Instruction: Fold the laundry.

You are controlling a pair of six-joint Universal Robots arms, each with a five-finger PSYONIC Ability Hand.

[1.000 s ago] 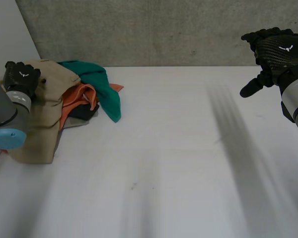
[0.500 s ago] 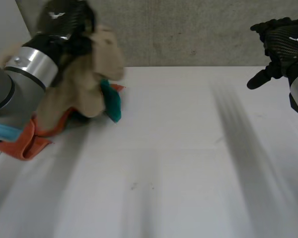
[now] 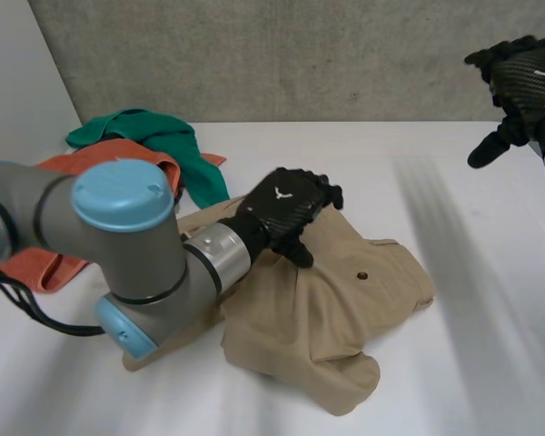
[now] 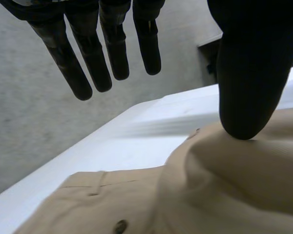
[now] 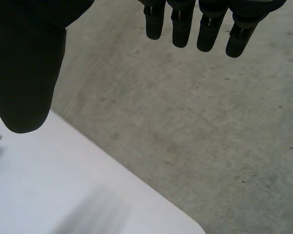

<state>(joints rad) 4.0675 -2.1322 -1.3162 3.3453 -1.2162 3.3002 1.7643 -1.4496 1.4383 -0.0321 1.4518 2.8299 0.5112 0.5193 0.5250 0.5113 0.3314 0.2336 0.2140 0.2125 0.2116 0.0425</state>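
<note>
A beige garment [image 3: 331, 313] with a button and a waistband lies crumpled in the middle of the white table [image 3: 500, 363]. My left hand [image 3: 286, 213] is over its far edge, open. In the left wrist view its fingers [image 4: 112, 53] are straight and clear of the cloth, while the thumb tip rests on a fold of the beige garment [image 4: 234, 185]. My right hand [image 3: 522, 82] hangs open above the table's far right, and in its own wrist view its thumb [image 5: 24, 63] and straight fingers hold nothing.
A pile of laundry sits at the far left: a green cloth [image 3: 154, 136] on top and an orange cloth [image 3: 54, 263] spreading toward the near side. My left arm [image 3: 118, 245] crosses in front of the pile. A concrete wall [image 3: 300, 54] backs the table.
My left hand lifted the beige garment off the pile at the left, carried it to the middle of the table and opened. The orange cloth is now uncovered. My right hand drifted slightly right.
</note>
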